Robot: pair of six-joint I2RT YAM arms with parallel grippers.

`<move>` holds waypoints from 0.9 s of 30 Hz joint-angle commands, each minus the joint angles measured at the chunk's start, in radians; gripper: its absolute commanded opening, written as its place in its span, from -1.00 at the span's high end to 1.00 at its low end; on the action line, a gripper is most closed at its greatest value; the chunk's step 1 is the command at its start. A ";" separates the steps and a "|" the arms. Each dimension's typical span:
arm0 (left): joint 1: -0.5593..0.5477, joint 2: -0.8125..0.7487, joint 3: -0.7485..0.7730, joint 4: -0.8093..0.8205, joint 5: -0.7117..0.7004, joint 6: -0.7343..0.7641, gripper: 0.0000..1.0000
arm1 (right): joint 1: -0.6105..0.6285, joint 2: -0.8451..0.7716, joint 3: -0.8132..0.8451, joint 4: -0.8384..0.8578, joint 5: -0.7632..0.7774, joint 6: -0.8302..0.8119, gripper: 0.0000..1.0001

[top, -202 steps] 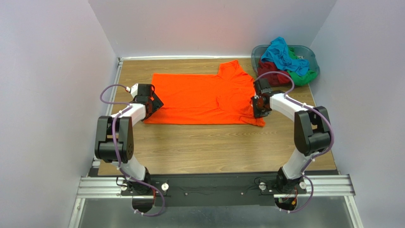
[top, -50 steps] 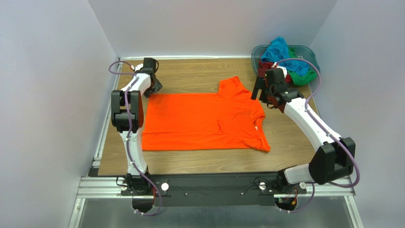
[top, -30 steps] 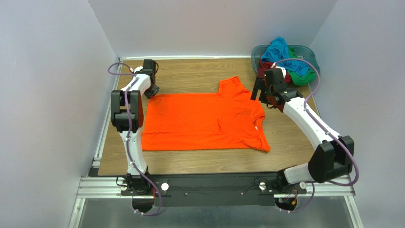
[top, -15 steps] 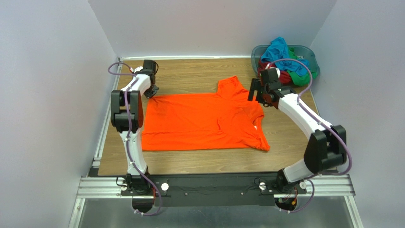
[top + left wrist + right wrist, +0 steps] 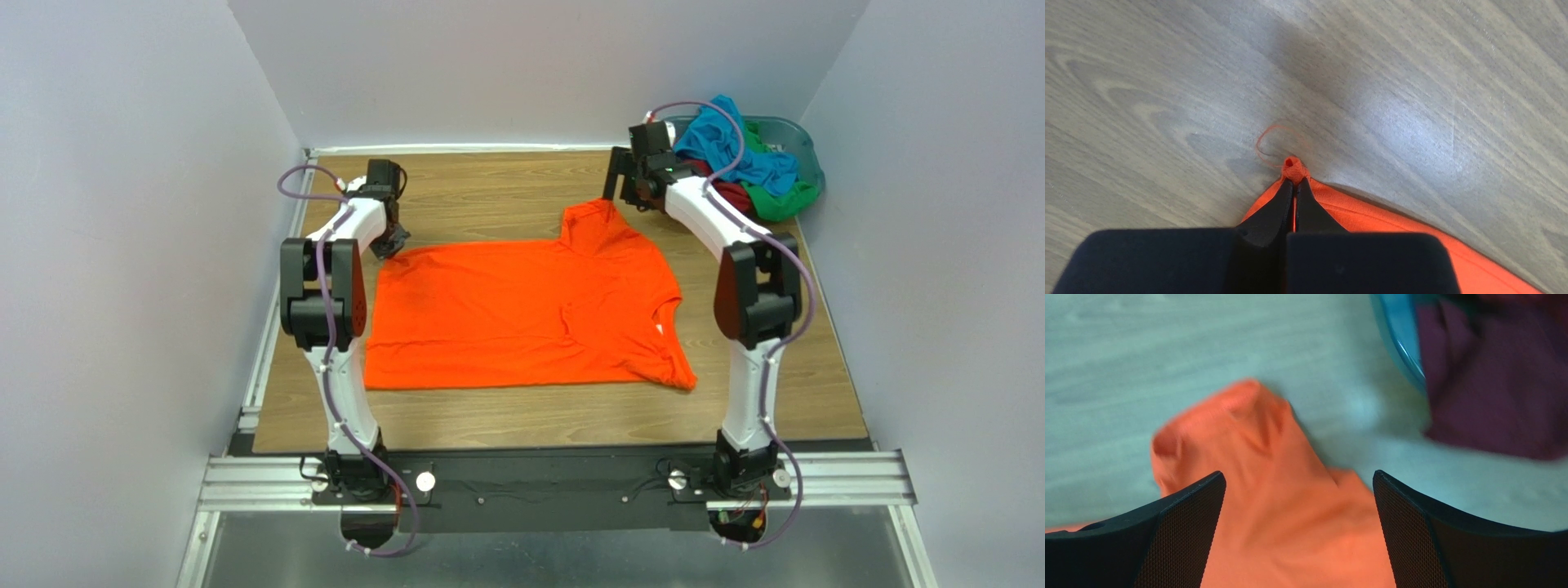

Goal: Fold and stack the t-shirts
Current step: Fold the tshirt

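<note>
The orange t-shirt (image 5: pixel 528 312) lies spread flat on the wooden table, one sleeve (image 5: pixel 595 221) pointing to the far side. My left gripper (image 5: pixel 395 239) is at the shirt's far left corner and is shut on that corner (image 5: pixel 1293 166), which bunches out past the fingertips (image 5: pixel 1278 205). My right gripper (image 5: pixel 617 190) hangs open over the far sleeve (image 5: pixel 1247 447), its two fingers (image 5: pixel 1180 533) wide apart with orange cloth below them. Turquoise (image 5: pixel 726 137), dark red (image 5: pixel 734 196) and green (image 5: pixel 788 196) t-shirts lie heaped in the basket.
The grey-blue basket (image 5: pixel 803 137) stands in the far right corner, and its rim (image 5: pixel 1395 331) is close to the right gripper. White walls enclose the table on three sides. A loose orange thread (image 5: pixel 1266 138) lies on the wood past the held corner.
The right arm has swung toward the far side, from beside the shirt's right shoulder to above the far sleeve. The left gripper has stayed at the far left corner.
</note>
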 commanded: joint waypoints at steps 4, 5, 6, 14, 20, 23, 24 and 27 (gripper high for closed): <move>0.005 -0.069 -0.025 0.019 0.009 0.020 1.00 | 0.005 0.232 0.233 0.009 -0.001 -0.029 -0.88; 0.005 -0.067 -0.023 0.019 0.009 0.022 1.00 | 0.005 0.258 0.257 0.008 -0.001 -0.032 -0.86; 0.005 -0.066 -0.020 0.022 0.007 0.025 1.00 | 0.005 0.301 0.295 0.009 -0.004 -0.037 -0.84; 0.005 -0.049 -0.002 0.022 0.006 0.027 1.00 | 0.003 0.434 0.408 0.009 -0.038 -0.032 -0.63; 0.005 -0.049 -0.003 0.020 0.004 0.025 1.00 | 0.006 0.398 0.310 0.009 -0.110 0.014 -0.35; 0.007 -0.052 -0.008 0.022 0.001 0.023 1.00 | 0.009 0.384 0.282 0.009 -0.111 0.011 -0.34; 0.005 -0.053 -0.008 0.022 -0.001 0.023 1.00 | 0.011 0.378 0.276 0.009 -0.113 0.008 -0.33; 0.005 -0.053 -0.008 0.022 -0.001 0.023 1.00 | 0.019 0.370 0.271 0.009 -0.127 -0.012 -0.18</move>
